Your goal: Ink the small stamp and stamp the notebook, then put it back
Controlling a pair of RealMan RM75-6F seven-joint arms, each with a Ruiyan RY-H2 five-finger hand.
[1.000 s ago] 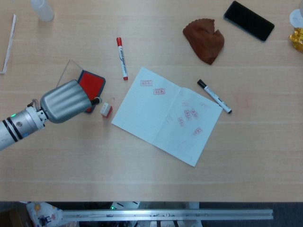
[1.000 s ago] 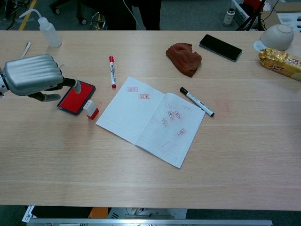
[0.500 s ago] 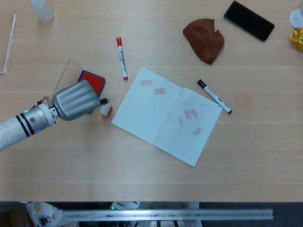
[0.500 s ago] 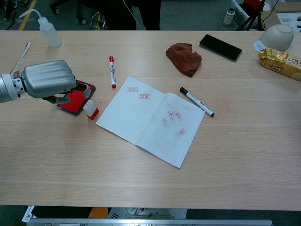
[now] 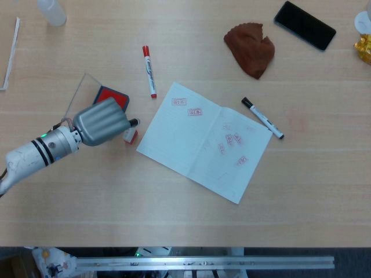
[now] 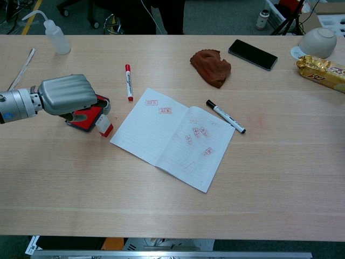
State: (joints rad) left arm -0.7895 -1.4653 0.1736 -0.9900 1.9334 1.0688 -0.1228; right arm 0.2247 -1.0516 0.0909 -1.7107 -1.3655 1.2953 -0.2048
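1. Left hand [image 5: 103, 120], above the red ink pad [image 6: 86, 116]; whether its fingers grasp anything cannot be told.
2. Small stamp [image 5: 130, 135], on the table between pad and notebook.
3. Notebook [image 5: 204, 141], open, bearing red stamp impressions too small to read.

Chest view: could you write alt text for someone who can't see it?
The robot's left hand hovers over a red ink pad, beside a small stamp on a wooden table. To the right lies an open notebook bearing red stamp marks.
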